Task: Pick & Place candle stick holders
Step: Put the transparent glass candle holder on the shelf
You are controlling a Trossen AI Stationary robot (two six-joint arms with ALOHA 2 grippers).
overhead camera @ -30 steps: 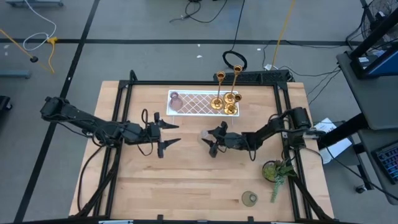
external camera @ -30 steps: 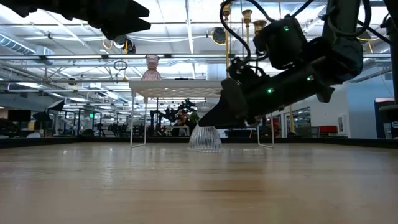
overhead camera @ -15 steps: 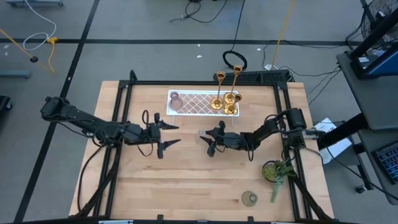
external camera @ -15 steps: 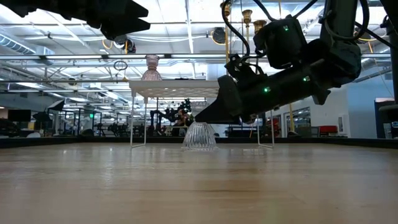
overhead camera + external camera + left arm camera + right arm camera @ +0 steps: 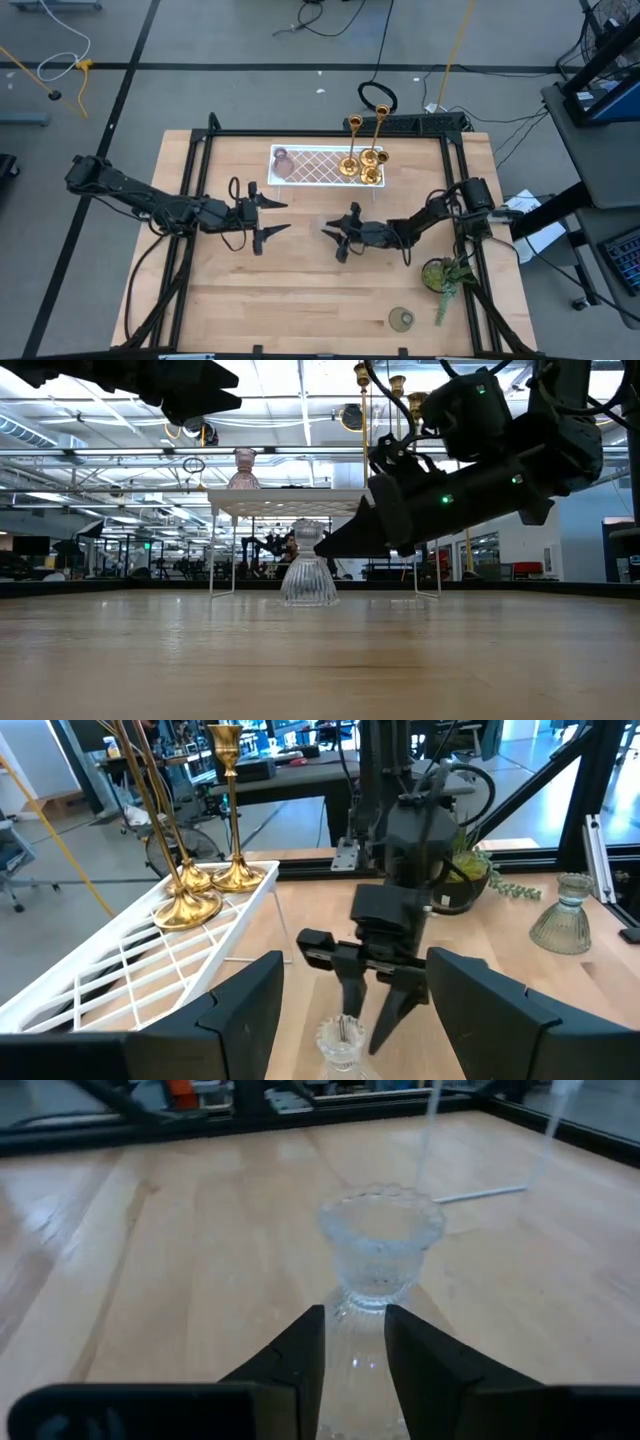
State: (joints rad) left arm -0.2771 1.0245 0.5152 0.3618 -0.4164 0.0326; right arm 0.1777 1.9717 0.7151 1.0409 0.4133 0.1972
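Note:
A clear glass cup (image 5: 322,222) stands upright on its foot at the table's middle; it also shows in the low view (image 5: 308,572), the left wrist view (image 5: 342,1042) and the right wrist view (image 5: 380,1250). My right gripper (image 5: 336,243) is open just right of it, fingertips near its neck. My left gripper (image 5: 277,216) is open wide, left of the cup and apart from it. Three gold candlesticks (image 5: 362,165) and a pink cup (image 5: 281,157) stand on the white tray (image 5: 312,167). A green cup (image 5: 402,319) stands near the front edge. My right gripper comes at the clear cup level from the table's right. Its fingertips are at the right side of the cup, near the neck. I cannot tell whether they touch the glass. The cup stands upright on the table.
A leafy plant (image 5: 446,275) stands at the right edge, on the near side of my right arm. The tray stands on thin wire legs (image 5: 213,560) at the table's far side. Bare wood lies between the cup and the near edge.
The clear cup has slid a little toward the table's left and stays upright; its top, earlier hidden behind my right gripper, now shows. My right gripper has drawn back a little toward the near and right edges.

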